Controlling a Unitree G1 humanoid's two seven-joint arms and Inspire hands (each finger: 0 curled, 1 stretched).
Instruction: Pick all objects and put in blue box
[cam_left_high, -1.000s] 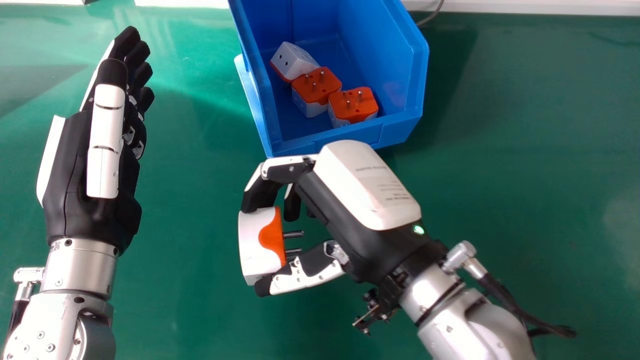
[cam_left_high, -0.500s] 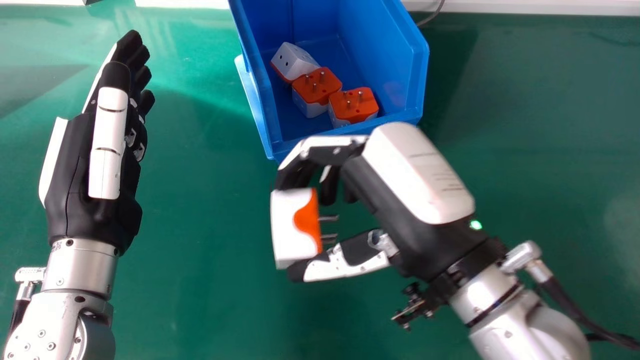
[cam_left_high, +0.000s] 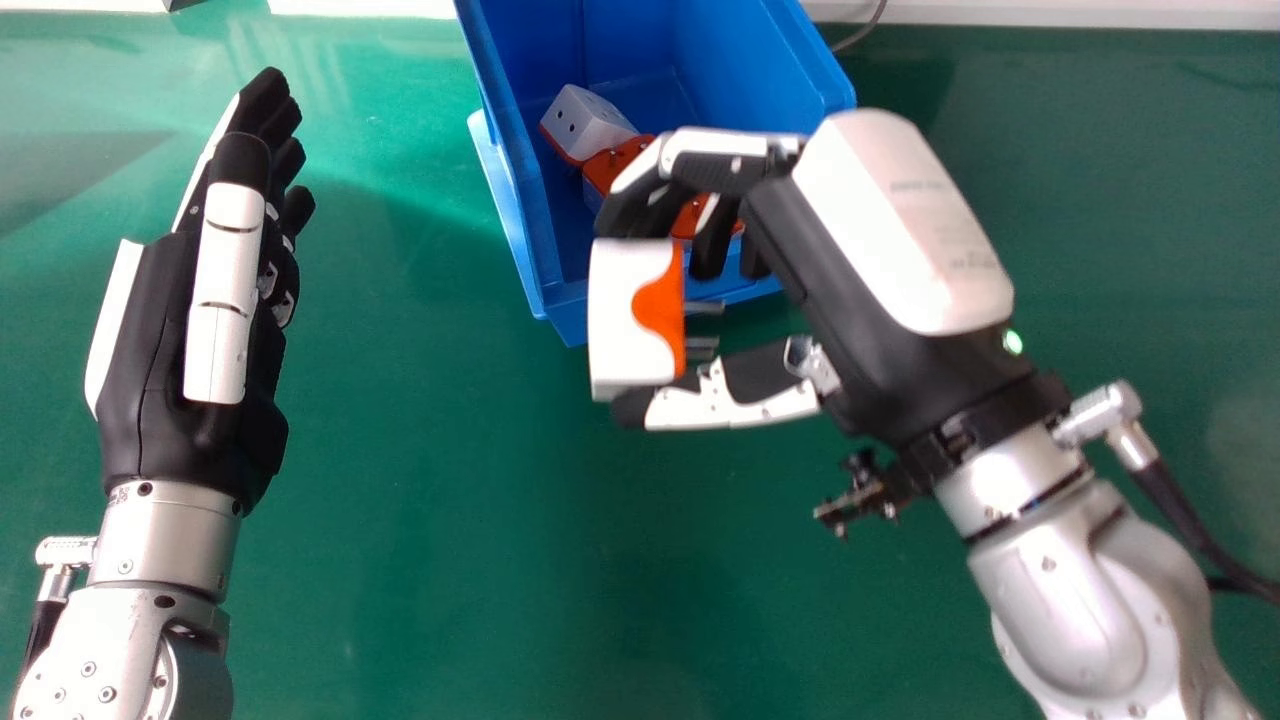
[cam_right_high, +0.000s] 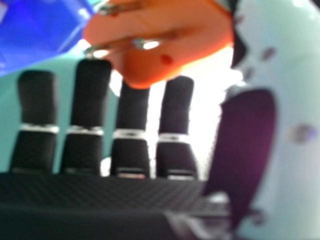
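Over the left side of the bench, the left hand is being held idle, its fingers straight. Farther along, by the box's near-left corner, one plug is being gripped between the curled fingers and thumb of the right hand. In the head view it is being seen across the near rim; its height over that rim is not being shown clearly.

Beyond it, toward the bench's far edge, the box is being filled: three plugs are being held inside, two orange-topped ones being partly hidden by the right hand's fingers, and a white-topped one being kept by the left wall.

So three are being counted as placed and one as left, four plugs and one box in all. Apparently the last visible plug is being brought in; only its lowering and release are still being required.
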